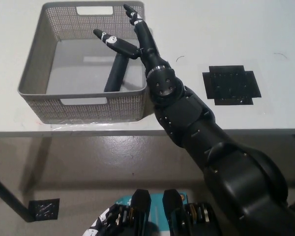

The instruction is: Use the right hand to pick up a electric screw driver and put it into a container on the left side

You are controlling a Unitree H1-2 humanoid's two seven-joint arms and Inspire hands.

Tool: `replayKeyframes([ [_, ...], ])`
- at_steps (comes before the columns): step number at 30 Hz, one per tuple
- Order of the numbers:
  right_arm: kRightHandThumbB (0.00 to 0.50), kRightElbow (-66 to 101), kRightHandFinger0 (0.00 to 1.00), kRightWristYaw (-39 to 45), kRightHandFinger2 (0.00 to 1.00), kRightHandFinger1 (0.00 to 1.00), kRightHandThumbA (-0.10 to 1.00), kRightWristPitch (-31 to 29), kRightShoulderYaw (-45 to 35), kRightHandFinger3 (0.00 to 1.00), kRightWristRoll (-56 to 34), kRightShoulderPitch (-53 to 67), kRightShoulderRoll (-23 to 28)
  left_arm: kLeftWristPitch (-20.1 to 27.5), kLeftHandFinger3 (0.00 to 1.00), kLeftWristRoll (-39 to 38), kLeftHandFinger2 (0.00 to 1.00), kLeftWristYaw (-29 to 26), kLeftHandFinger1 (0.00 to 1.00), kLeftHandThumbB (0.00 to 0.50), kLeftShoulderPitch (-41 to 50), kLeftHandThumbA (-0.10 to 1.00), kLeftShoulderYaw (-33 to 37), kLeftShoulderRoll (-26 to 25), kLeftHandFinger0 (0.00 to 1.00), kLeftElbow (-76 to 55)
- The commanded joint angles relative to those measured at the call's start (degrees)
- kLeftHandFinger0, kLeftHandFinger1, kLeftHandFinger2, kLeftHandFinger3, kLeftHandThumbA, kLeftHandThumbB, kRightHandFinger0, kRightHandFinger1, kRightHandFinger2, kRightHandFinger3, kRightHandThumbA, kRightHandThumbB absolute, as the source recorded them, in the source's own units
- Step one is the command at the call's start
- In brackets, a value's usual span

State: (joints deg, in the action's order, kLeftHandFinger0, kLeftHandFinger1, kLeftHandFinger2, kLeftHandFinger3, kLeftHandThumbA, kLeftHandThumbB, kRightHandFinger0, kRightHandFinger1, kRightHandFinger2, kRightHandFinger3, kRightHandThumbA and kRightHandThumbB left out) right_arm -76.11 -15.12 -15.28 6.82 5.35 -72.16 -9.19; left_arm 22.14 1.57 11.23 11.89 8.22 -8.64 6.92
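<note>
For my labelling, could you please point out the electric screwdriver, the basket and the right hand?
electric screwdriver (114,73), head view, middle of its dark body.
basket (88,102), head view, near wall.
right hand (133,40), head view, palm.

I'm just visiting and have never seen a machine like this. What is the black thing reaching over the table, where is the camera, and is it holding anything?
The camera sits on a humanoid robot's head, looking steeply down. The black shape is its right arm; its right hand is open above a grey mesh basket on a white table. It holds nothing: the dark electric screwdriver lies inside the basket. A black square patch lies on the table to the right. The white left hand rests low at the picture's bottom edge.
</note>
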Motion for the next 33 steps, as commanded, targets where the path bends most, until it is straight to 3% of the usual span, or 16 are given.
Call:
replayKeyframes([
  [1, 0.419, 9.46, 1.00, 1.84, 1.00, 1.00, 1.00, -3.71, 0.96, 1.00, 1.96, 1.44, 3.37, 0.51, 1.00, 0.25, 1.00, 0.39, 1.00, 0.276, -0.33, 1.00, -0.19, -1.04, 1.00, -2.02],
  [5, 0.443, 25.12, 1.00, 4.12, 1.00, 1.00, 1.00, -1.20, 0.96, 1.00, 2.31, 7.71, 7.10, -0.57, 1.00, 0.00, 1.00, 0.33, 1.00, 0.290, -0.51, 1.00, -0.64, -1.34, 1.00, -2.51],
  [7, 0.461, 39.47, 1.00, 6.95, 1.00, 1.00, 1.00, 3.78, -0.02, 1.00, 0.83, 13.41, 9.60, -1.21, 1.00, -0.85, 1.00, 0.53, 1.00, 0.299, -0.45, 1.00, -0.90, -1.48, 1.00, -2.75],
  [11, 0.433, 58.88, 1.00, 9.62, 1.00, 1.00, 1.00, 7.85, -1.08, 1.00, -0.50, 21.88, 14.11, -1.37, 1.00, -1.65, 1.00, 0.70, 1.00, 0.278, -0.19, 1.00, -1.14, -1.63, 1.00, -2.78],
  [12, 0.395, 65.00, 1.00, 10.17, 1.00, 1.00, 1.00, 9.31, -1.78, 1.00, -1.25, 24.94, 15.52, -0.92, 1.00, -1.71, 1.00, 0.72, 1.00, 0.277, -0.20, 1.00, -1.20, -1.73, 1.00, -2.31],
  [14, 0.379, 70.67, 1.00, 10.67, 1.00, 1.00, 0.97, 9.96, -2.41, 1.00, -2.12, 28.18, 17.06, 0.02, 1.00, -1.29, 1.00, 0.41, 1.00, 0.270, -0.08, 1.00, -1.23, -1.61, 1.00, -1.57],
  [19, 0.370, 83.56, 1.00, 12.02, 1.00, 1.00, 0.95, 8.08, -4.15, 1.00, -6.83, 39.76, 21.17, 1.22, 1.00, -0.50, 1.00, -0.68, 1.00, 0.256, -0.59, 1.00, -1.79, -1.25, 1.00, 0.13],
  [20, 0.416, 83.92, 1.00, 12.16, 1.00, 1.00, 0.97, 7.84, -4.04, 1.00, -7.25, 40.14, 21.34, 1.31, 1.00, -0.60, 1.00, -0.81, 1.00, 0.252, -0.79, 1.00, -1.93, -1.18, 1.00, 0.30],
  [21, 0.367, 85.60, 1.00, 12.39, 1.00, 1.00, 0.95, 6.89, -3.96, 1.00, -8.40, 43.12, 21.73, 1.33, 1.00, -0.75, 1.00, -0.96, 1.00, 0.246, -1.14, 1.00, -2.11, -1.07, 1.00, 0.59],
  [23, 0.378, 87.01, 1.00, 12.13, 1.00, 1.00, 0.95, 5.31, -3.72, 1.00, -8.45, 46.60, 21.96, 1.58, 1.00, -0.85, 1.00, -1.21, 1.00, 0.238, -1.54, 1.00, -2.39, -0.99, 1.00, 0.88],
  [24, 0.353, 88.01, 1.00, 11.87, 1.00, 1.00, 0.97, 3.88, -3.45, 1.00, -8.32, 49.57, 22.00, 1.74, 1.00, -0.63, 1.00, -1.49, 1.00, 0.232, -1.83, 1.00, -2.57, -0.96, 1.00, 0.99],
  [28, 0.388, 89.41, 1.00, 10.81, 1.00, 1.00, 1.00, 1.39, -2.53, 1.00, -6.83, 57.95, 21.48, 2.46, 1.00, -0.96, 1.00, -1.92, 1.00, 0.204, -2.72, 1.00, -3.12, -0.75, 1.00, 1.57],
  [30, 0.360, 87.87, 1.00, 10.45, 1.00, 1.00, 1.00, -2.10, -1.37, 1.00, -5.22, 63.37, 21.09, 2.56, 1.00, -0.88, 1.00, -2.22, 1.00, 0.194, -2.59, 1.00, -3.47, -0.81, 1.00, 1.53],
  [33, 0.361, 85.29, 1.00, 10.80, 1.00, 1.00, 1.00, -4.49, -0.35, 1.00, -6.87, 68.86, 20.11, 1.55, 1.00, -1.31, 1.00, -2.23, 1.00, 0.183, -1.83, 1.00, -3.81, -0.70, 1.00, 0.84],
])
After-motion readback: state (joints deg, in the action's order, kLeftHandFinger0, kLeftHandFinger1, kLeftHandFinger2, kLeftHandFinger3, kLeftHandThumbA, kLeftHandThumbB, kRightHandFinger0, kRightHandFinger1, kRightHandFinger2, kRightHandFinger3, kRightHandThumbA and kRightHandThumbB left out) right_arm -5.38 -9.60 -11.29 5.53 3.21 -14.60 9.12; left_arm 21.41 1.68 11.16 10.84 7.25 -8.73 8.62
